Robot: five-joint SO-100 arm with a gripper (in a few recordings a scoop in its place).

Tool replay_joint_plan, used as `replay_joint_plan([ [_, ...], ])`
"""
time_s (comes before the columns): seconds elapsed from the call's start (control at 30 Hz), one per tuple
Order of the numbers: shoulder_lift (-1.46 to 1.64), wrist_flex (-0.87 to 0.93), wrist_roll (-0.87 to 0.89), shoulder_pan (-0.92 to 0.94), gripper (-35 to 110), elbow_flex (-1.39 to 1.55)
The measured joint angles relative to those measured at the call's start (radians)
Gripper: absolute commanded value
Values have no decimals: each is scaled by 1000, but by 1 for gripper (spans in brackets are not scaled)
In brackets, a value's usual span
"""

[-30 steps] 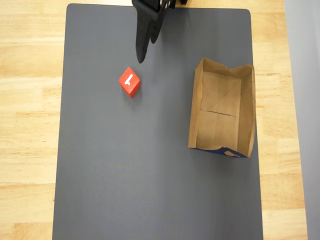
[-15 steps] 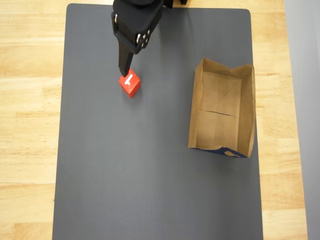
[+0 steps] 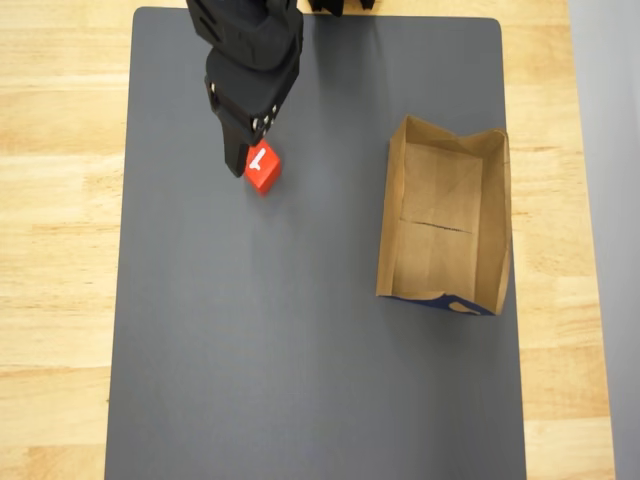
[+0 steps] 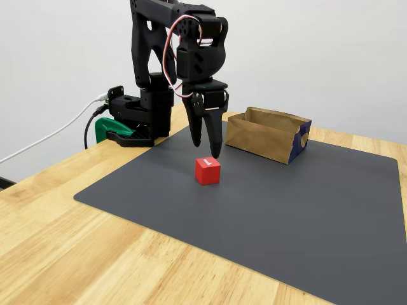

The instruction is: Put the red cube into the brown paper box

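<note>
While gripper (image 4: 208, 151) hovers — red cube (image 4: 207, 170) beneath.

Bright red small cube (image 3: 263, 169) with white mark; brown kraft-paper box (image 3: 445, 228), dark blue print on one end; black gripper (image 4: 208, 149); dark grey mat (image 3: 310, 350) on pale wood table (image 3: 55, 250).

A lab-like bench: wooden table (image 4: 57, 241), grey mat (image 4: 286, 222), bare white wall (image 4: 331, 57), clamped arm base (image 4: 137, 117).
</note>
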Motion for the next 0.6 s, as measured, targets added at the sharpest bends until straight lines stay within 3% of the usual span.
replay_joint_plan([
  [0.6,-169,-55,-112,32,28,-37],
])
